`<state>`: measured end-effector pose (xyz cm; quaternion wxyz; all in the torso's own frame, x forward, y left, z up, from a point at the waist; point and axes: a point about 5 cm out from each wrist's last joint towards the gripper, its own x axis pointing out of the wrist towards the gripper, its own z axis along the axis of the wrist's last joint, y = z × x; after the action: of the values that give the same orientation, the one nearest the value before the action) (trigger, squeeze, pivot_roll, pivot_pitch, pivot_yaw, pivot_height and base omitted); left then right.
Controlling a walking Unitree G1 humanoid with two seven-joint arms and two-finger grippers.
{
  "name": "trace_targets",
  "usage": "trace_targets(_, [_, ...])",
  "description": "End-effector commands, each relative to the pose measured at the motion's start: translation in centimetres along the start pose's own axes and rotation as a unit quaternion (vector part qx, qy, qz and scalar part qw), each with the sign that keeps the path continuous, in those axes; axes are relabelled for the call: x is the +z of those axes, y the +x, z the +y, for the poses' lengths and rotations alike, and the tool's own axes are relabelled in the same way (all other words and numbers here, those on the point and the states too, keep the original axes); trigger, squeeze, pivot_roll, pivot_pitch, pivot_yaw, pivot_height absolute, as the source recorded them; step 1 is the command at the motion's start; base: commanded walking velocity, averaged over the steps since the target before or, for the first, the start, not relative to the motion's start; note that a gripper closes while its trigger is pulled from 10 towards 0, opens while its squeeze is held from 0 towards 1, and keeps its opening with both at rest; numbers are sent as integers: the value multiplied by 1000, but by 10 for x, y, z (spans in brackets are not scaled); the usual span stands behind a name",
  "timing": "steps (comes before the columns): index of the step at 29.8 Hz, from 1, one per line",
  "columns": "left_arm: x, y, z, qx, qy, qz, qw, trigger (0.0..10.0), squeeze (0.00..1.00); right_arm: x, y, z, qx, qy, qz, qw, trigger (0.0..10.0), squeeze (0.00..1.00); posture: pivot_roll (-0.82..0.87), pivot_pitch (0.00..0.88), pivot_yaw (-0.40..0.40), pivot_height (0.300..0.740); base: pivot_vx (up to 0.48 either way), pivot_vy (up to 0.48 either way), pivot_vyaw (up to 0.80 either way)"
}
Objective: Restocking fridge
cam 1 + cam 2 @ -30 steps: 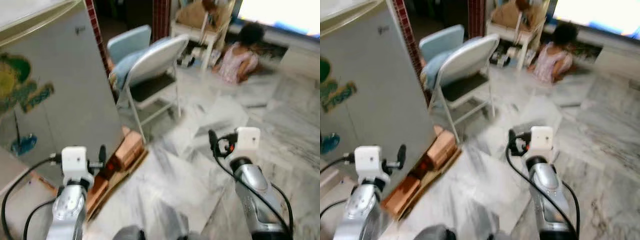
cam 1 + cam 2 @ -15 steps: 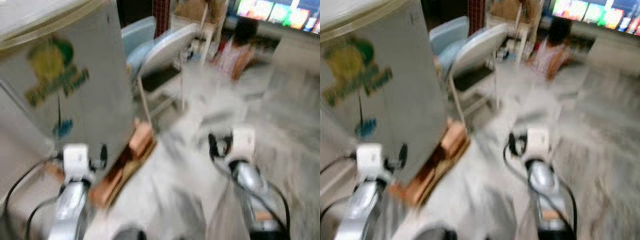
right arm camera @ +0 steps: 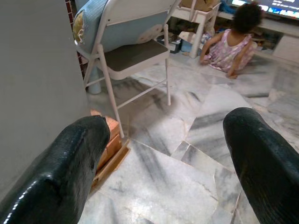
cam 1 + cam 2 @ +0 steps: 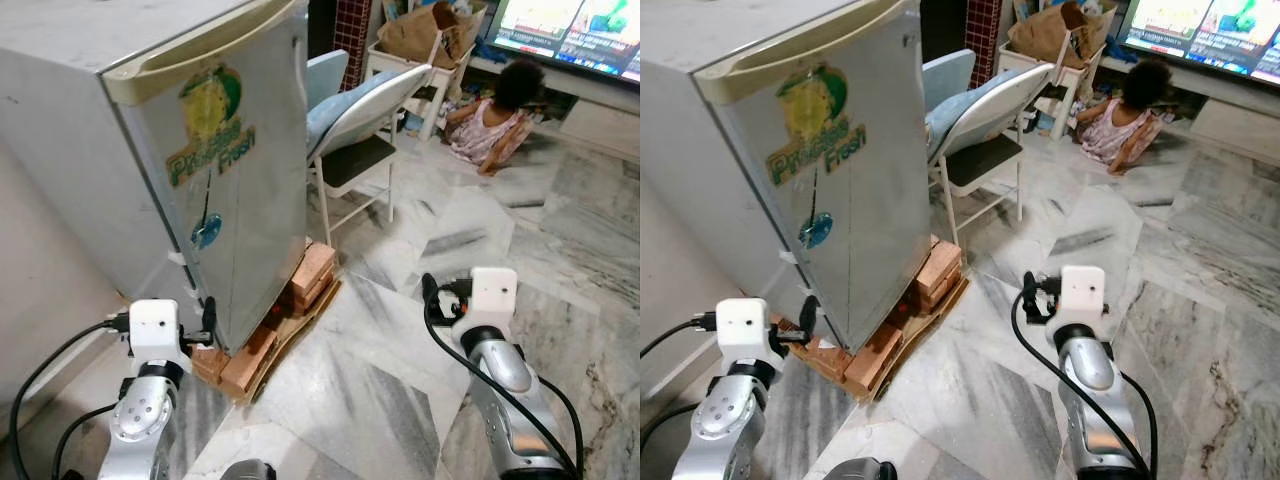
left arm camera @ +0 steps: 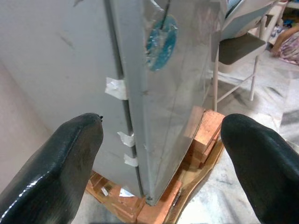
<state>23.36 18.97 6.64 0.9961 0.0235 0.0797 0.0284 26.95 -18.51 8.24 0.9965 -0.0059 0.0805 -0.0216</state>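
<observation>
A small grey fridge stands with its door shut; the door carries a green and yellow "Fresh" sticker. It rests on red bricks and cardboard. My left gripper is held low in front of the fridge's bottom corner, apart from it. In the left wrist view its fingers stand wide apart with nothing between them, facing the door edge. My right gripper hangs over the marble floor to the right of the fridge, open and holding nothing, and points toward the chair.
A white folding chair with a blue cushion stands just behind the fridge. A person sits on the floor near a lit TV and a white stand with a paper bag. A wall runs along the left.
The camera has swung, so the fridge now stands nearer the middle and larger. The blur has cleared. Both arms keep the same pose with their fingers open.
</observation>
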Motion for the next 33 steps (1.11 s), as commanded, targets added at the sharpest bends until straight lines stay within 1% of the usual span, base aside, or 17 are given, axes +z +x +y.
trace_targets(1, [3,1,3,3,4,-4,1000,10000,0,5,1,3,0,1,-11,1000,10000,0,92,80,-37,740,0,469,0])
trace_targets(6, [5,4,1,-4,7,-8,1000,10000,0,8,3,2,-1,0,-17,1000,10000,0,91,76,-36,740,0,469,0])
trace_targets(12, [6,2,-1,-8,2,-12,1000,10000,0,4,-1,3,2,4,-10,1000,10000,0,93,80,-41,740,0,469,0])
trace_targets(14, [7,1,-1,-11,0,-17,1000,10000,0,3,-2,5,5,6,-7,1000,10000,0,94,81,-42,740,0,472,0])
trace_targets(19, [8,0,-5,-18,0,-19,1000,10000,0,2,-3,11,13,8,-4,1000,10000,0,97,84,-45,740,0,55,0])
trace_targets(20, [8,-1,-5,-21,0,-19,1000,10000,0,1,-3,12,15,15,0,1000,10000,0,97,86,-46,740,0,0,-800])
trace_targets(25, [8,-2,-9,-38,-17,-21,999,10000,0,0,-3,10,17,8,3,1000,10000,0,98,86,-49,740,0,0,-800])
trace_targets(27, [10,-2,-7,-38,-11,-26,999,10000,0,-1,-3,7,12,16,9,1000,10000,0,98,86,-48,740,0,0,-800])
trace_targets(30, [10,-1,-6,-38,-9,-27,999,10000,0,0,-3,6,13,12,8,1000,10000,0,98,86,-52,740,0,0,-800])
trace_targets(32, [11,0,-7,-53,-29,-26,998,10000,0,-1,-3,6,14,11,9,1000,10000,0,99,85,-53,740,0,0,-800])
trace_targets(33, [11,0,-7,-53,-29,-26,998,10000,0,-1,-3,6,14,11,9,1000,10000,0,99,85,-53,740,0,0,-800])
